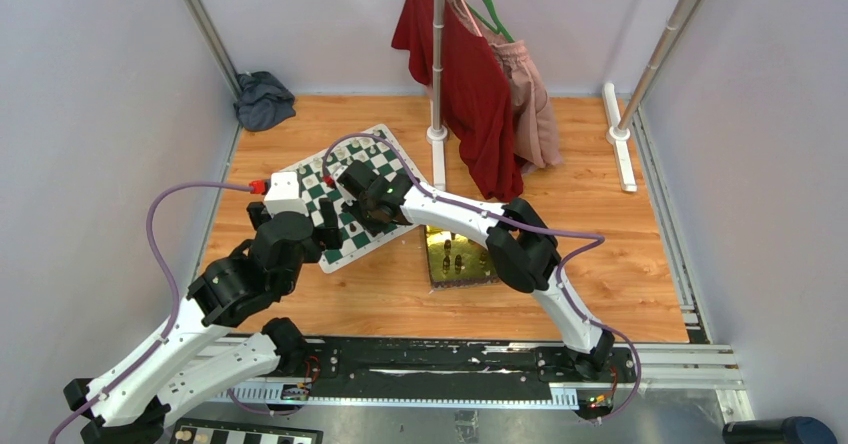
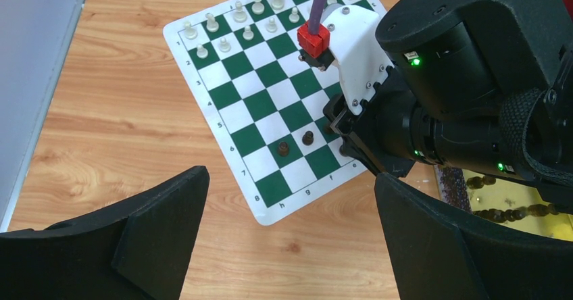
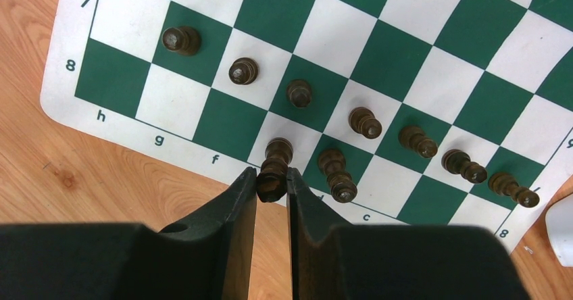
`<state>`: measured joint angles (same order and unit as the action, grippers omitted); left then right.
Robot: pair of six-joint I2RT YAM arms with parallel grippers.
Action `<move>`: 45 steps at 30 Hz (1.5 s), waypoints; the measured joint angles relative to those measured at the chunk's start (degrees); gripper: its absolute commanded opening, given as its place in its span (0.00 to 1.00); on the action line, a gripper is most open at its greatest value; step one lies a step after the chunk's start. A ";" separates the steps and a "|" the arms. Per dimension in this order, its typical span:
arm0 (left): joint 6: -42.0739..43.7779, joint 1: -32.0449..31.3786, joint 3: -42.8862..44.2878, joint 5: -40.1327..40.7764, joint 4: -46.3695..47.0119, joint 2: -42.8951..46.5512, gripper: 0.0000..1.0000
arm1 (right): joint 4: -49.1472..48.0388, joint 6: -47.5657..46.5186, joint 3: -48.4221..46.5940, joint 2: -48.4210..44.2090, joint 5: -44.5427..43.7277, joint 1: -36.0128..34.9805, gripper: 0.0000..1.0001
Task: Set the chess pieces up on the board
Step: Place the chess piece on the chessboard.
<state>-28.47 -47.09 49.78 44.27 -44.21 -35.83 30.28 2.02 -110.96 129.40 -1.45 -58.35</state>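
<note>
Board point(image 2: 270, 104) on table point(image 2: 121, 111), part of it hidden by the right arm point(image 2: 473, 77) in left wrist view, right gripper point(image 3: 272, 190) clamped on 1 dark brown piece point(image 3: 277, 159) at board edge, left gripper point(image 2: 290, 182) spread wide, empty.

Robot lab test cell, plain grey partition walls point(image 1: 90, 114), metal frame poles point(image 1: 205, 24), two robot arms point(image 1: 460, 214) bolted to a rail point(image 1: 420, 364), wood-grain surface point(image 1: 620, 264), clothes rack point(image 1: 438, 54).

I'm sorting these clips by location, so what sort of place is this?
Probably a robot lab test cell, not a home: plain grey walls box in a wood-topped table, two arms are bolted to a rail at its near edge, and the chessboard and hung clothes look like staged props.
</note>
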 measured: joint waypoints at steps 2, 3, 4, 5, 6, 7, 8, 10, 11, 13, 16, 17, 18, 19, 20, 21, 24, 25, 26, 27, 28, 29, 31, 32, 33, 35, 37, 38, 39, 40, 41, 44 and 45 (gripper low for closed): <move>0.00 0.00 0.00 0.00 -0.02 0.00 1.00 | 0.00 0.00 0.00 0.00 0.00 0.00 0.26; 0.00 0.00 0.00 0.00 -0.02 0.00 1.00 | 0.00 0.00 0.00 0.00 0.00 0.00 0.27; 0.00 0.00 0.00 0.00 -0.02 0.00 1.00 | 0.00 0.00 0.00 0.00 0.02 0.00 0.28; 0.00 0.00 0.00 0.00 -0.02 0.00 1.00 | 0.00 0.00 0.00 0.00 0.00 0.00 0.28; 0.00 0.00 0.00 0.02 -0.02 0.00 1.00 | 0.00 0.00 0.00 0.00 0.00 0.00 0.29; 0.00 0.00 0.00 0.00 -0.02 0.02 1.00 | 0.00 0.00 0.00 0.00 0.00 0.00 0.29; 0.00 0.00 0.00 0.00 -0.02 0.04 1.00 | 0.00 0.00 0.00 0.00 0.02 0.00 0.30; 0.02 0.00 0.00 0.02 -0.02 0.13 1.00 | 0.00 0.00 0.00 0.00 0.00 0.00 0.32; 0.02 0.00 0.00 0.04 -0.02 0.17 1.00 | 0.00 0.00 0.00 0.00 0.00 0.00 0.33; 0.04 0.00 0.00 0.09 -0.02 0.17 1.00 | 0.00 -0.02 0.00 0.00 0.00 0.00 0.36; 0.22 0.00 0.00 0.11 0.00 0.22 1.00 | 0.00 -0.04 0.00 0.00 0.02 0.00 0.37; 0.24 0.00 0.00 0.11 -0.02 0.24 1.00 | 0.00 -0.04 0.00 0.00 0.02 0.00 0.38; 0.26 0.00 0.00 0.11 -0.02 0.31 1.00 | 0.02 -0.07 -0.04 0.00 0.00 0.00 0.38; 0.33 0.00 0.00 0.13 0.00 0.39 1.00 | 0.07 -0.07 -0.09 0.00 0.00 0.00 0.38; 0.39 0.00 0.00 0.13 -0.02 0.46 1.00 | 0.09 -0.09 -0.15 0.00 0.02 0.00 0.38; 0.44 0.00 0.00 0.13 -0.02 0.55 1.00 | 0.15 -0.13 -0.26 0.00 0.02 0.00 0.38; 0.52 0.00 0.00 0.13 0.00 0.61 1.00 | 0.26 -0.15 -0.63 0.00 0.00 0.00 0.38; 0.59 0.00 0.00 0.13 -0.02 0.66 1.00 | 0.31 -0.17 -0.81 0.00 0.02 0.00 0.38; 0.61 0.00 0.00 0.15 -0.02 0.70 1.00 | 0.37 -0.17 -1.05 0.00 0.00 0.00 0.38; 0.63 0.00 0.00 0.15 -0.02 0.76 1.00 | 0.37 -0.17 -1.20 0.00 0.02 0.00 0.38; 0.66 0.00 0.00 0.17 -0.02 0.87 1.00 | 0.37 -0.20 -1.40 0.00 0.02 0.00 0.38; 0.70 0.00 0.00 0.24 -0.02 0.94 1.00 | 0.39 -0.20 -1.49 0.00 0.00 0.00 0.38; 0.85 0.00 0.00 0.46 -0.02 1.03 1.00 | 0.59 -0.24 -1.79 0.02 0.02 0.00 0.38; 0.92 0.00 0.00 0.59 -0.02 1.07 1.00 | 0.66 -0.26 -2.01 0.02 0.00 0.00 0.38; 0.94 0.00 0.00 0.59 -0.02 1.07 1.00 | 0.63 -0.35 -2.14 0.02 0.02 0.00 0.39; 1.05 0.00 0.00 0.72 0.00 1.07 1.00 | 0.74 -0.44 -2.47 0.02 0.02 0.00 0.39; 1.07 0.00 0.00 0.81 0.00 1.07 1.00 | 0.85 -0.50 -2.95 0.02 0.02 0.00 0.39; 1.09 0.00 0.00 0.85 0.00 1.07 1.00 | 0.83 -0.55 -3.15 0.02 0.02 0.00 0.39; 1.18 0.00 0.00 0.87 0.00 1.05 1.00 | 0.87 -0.61 -3.61 0.02 0.00 0.00 0.39; 1.29 0.00 0.00 0.94 0.00 1.03 1.00 | 0.85 -0.63 -3.85 0.02 0.00 0.00 0.40; 1.38 0.00 0.00 0.96 0.02 0.98 1.00 | 0.83 -0.66 -4.13 0.02 0.00 0.00 0.41; 1.86 0.00 0.00 1.01 0.07 0.72 1.00 | 0.87 -0.72 -4.92 0.02 -0.04 0.00 0.42; 1.97 0.00 0.00 1.01 0.13 0.61 1.00 | 0.87 -0.76 -5.18 0.02 -0.07 0.00 0.42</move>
<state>-26.50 -47.09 49.78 45.28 -44.07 -35.22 31.16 1.26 -116.14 129.43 -1.52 -58.35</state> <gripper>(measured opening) 0.999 0.416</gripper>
